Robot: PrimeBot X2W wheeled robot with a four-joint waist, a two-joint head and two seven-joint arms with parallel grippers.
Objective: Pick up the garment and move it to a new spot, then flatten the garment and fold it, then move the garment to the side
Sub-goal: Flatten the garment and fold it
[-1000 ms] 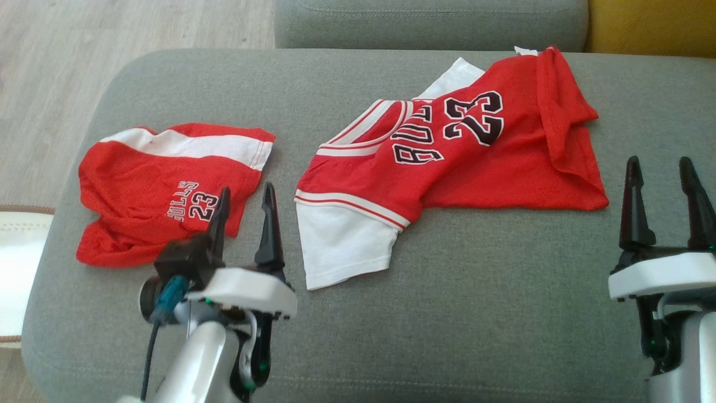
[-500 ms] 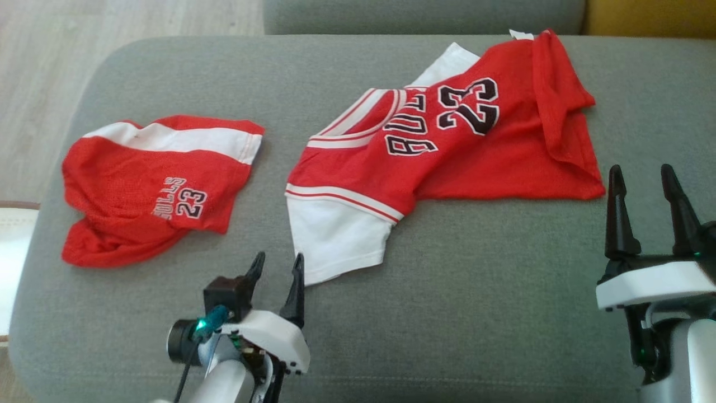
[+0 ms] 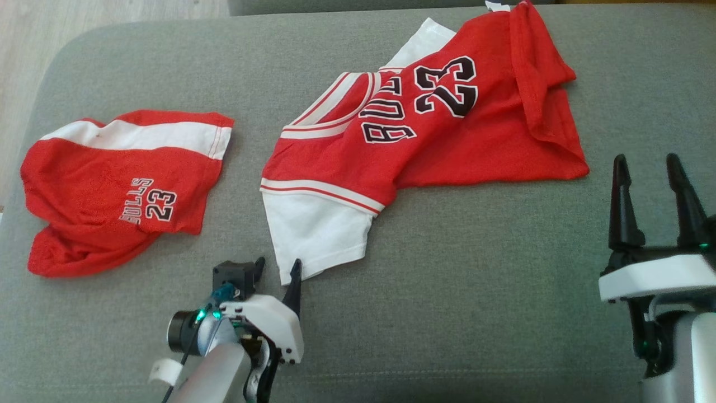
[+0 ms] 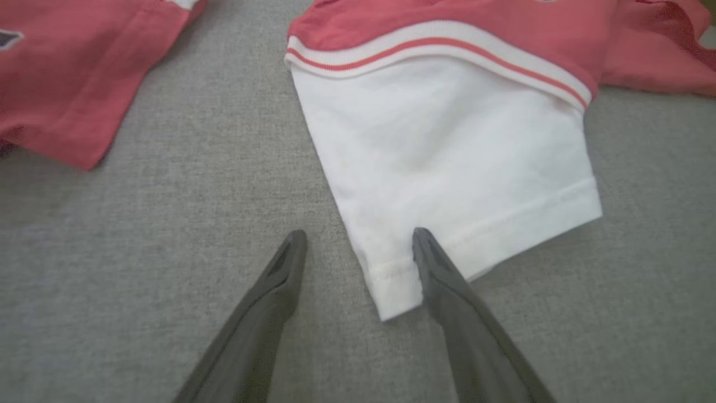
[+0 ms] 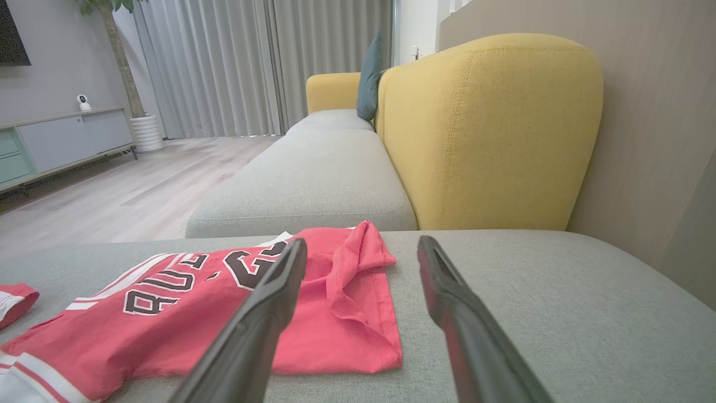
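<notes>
The garment, a red jersey (image 3: 436,140) with "23" and white sleeves, lies rumpled across the middle of the grey sofa seat (image 3: 475,291). Its near white sleeve (image 4: 447,145) points toward me. My left gripper (image 3: 277,267) is open, low over the seat at that sleeve's corner. In the left wrist view (image 4: 359,235) the sleeve's corner lies between the fingers, and the right finger overlaps the hem. My right gripper (image 3: 645,162) stands open and holds nothing, right of the jersey's hem. In the right wrist view (image 5: 362,243) it looks across the jersey (image 5: 224,319).
Matching red shorts (image 3: 112,190) lie at the left of the seat, a bare grey gap apart from the jersey. A yellow armrest (image 5: 486,134) rises beyond the seat's far end. Wooden floor (image 3: 22,33) shows past the seat's left edge.
My left gripper has dropped and swung right, from beside the shorts to the white sleeve's corner. The head camera has tilted, shifting the whole picture. The right gripper has stayed open.
</notes>
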